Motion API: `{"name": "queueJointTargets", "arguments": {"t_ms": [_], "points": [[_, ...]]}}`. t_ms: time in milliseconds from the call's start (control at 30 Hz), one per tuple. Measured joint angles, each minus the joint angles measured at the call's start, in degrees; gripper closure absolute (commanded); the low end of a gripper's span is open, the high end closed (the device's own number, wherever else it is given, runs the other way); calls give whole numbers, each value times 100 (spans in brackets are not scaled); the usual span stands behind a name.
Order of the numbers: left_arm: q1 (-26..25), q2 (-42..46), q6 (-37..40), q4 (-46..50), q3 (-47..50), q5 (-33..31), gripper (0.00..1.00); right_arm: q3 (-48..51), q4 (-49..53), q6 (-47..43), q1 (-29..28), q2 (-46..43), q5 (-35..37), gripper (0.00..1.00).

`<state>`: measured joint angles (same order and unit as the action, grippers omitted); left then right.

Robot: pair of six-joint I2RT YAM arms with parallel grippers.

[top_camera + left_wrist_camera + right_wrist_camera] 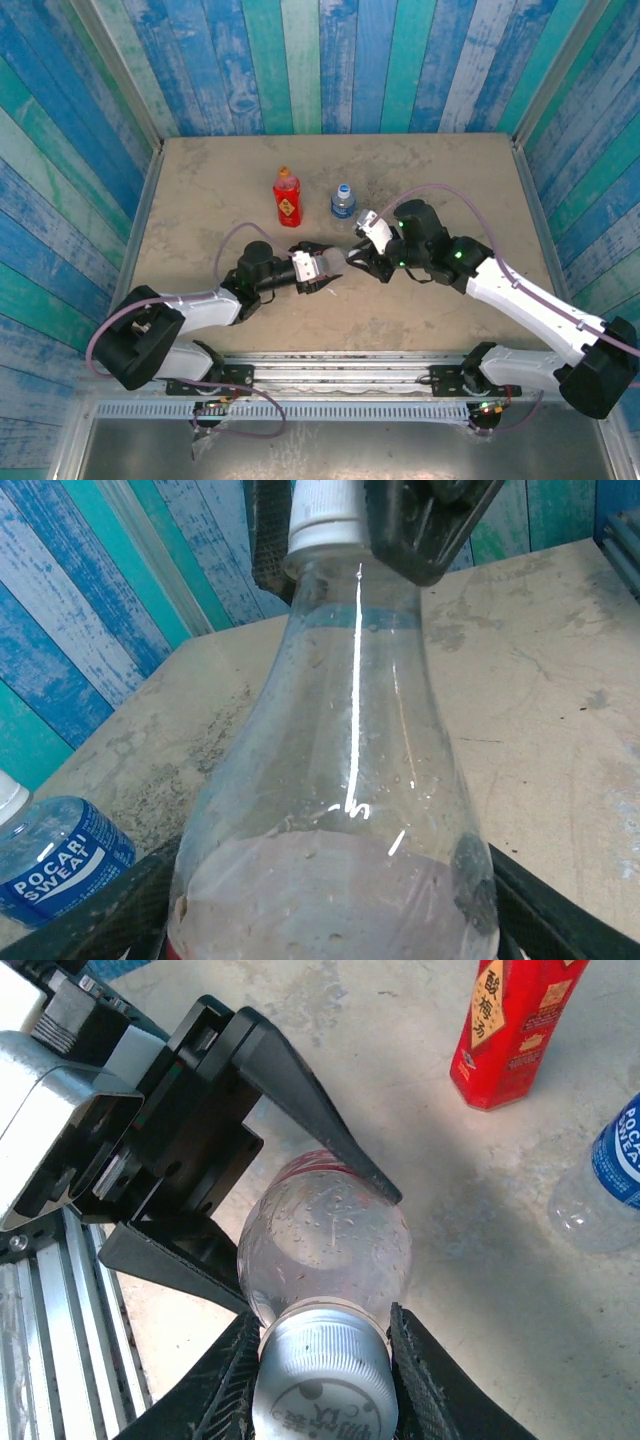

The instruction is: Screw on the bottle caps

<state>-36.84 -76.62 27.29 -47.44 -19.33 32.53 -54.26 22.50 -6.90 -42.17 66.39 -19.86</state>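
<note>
The white cap (322,1375) sits on the neck of the clear bottle with the red label (330,1245), and that bottle is held tilted in the air between your two tools near the middle of the tabletop (450,170), neck towards the right arm. It does not touch the tabletop. Its wall is see-through and it looks empty apart from small specks and droplets on the inside. Your right tool (356,257) is clamped on the white cap, with one ribbed finger (425,1380) pressed to each side of it. Your left tool (326,267) straddles the bottle's body near the base. Its black fingers (300,1100) lie against opposite sides, but you cannot tell whether they are squeezing or only resting there. Just beyond the tools, the red bottle (287,197) stands upright with an orange cap (285,172) on top; it is opaque, so its contents are hidden. Beside it to the right stands the short blue-label bottle (343,203), wearing a white cap (344,188), and its clear lower part looks empty. Your left arm reaches low from its base towards the right, your right arm stretches diagonally up and left, and the two tools face each other end to end.
</note>
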Motion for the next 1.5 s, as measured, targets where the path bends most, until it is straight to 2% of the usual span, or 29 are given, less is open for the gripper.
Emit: {"name": "queueJointTargets", "arguments": {"t_ms": [133, 467, 567, 633, 800, 1000, 1100, 1200, 1400, 1500], "points": [[0, -2, -184, -13, -2, 151, 17, -568, 702, -339, -4, 81, -11, 83], [-20, -223, -953, -527, -229, 492, 17, -2892, 2638, -706, -363, 1038, 439, 92], [-55, -326, -1172, -649, -304, 492, 20, -3224, 3016, -649, -431, 1355, 551, 92], [-63, -420, -1329, -723, -348, 496, 25, -3351, 3217, -645, -459, 1517, 643, 92], [-68, -575, -1556, -835, -356, 555, 37, -3659, 3565, -625, -503, 1827, 833, 82], [-66, -636, -1690, -962, -354, 608, 41, -3718, 3646, -667, -514, 1864, 855, 48], [-66, -647, -1816, -1165, -354, 629, 41, -3536, 3377, -682, -479, 1705, 798, 47], [-66, -680, -2035, -1484, -341, 693, 41, -2889, 2739, -568, -269, 1169, 511, 47], [-61, -837, -2730, -2256, -289, 822, 42, -824, 568, -68, 345, -415, -442, 44], [-61, -964, -3067, -2597, -289, 863, 42, -114, -398, 118, 531, -767, -911, 44]]}}
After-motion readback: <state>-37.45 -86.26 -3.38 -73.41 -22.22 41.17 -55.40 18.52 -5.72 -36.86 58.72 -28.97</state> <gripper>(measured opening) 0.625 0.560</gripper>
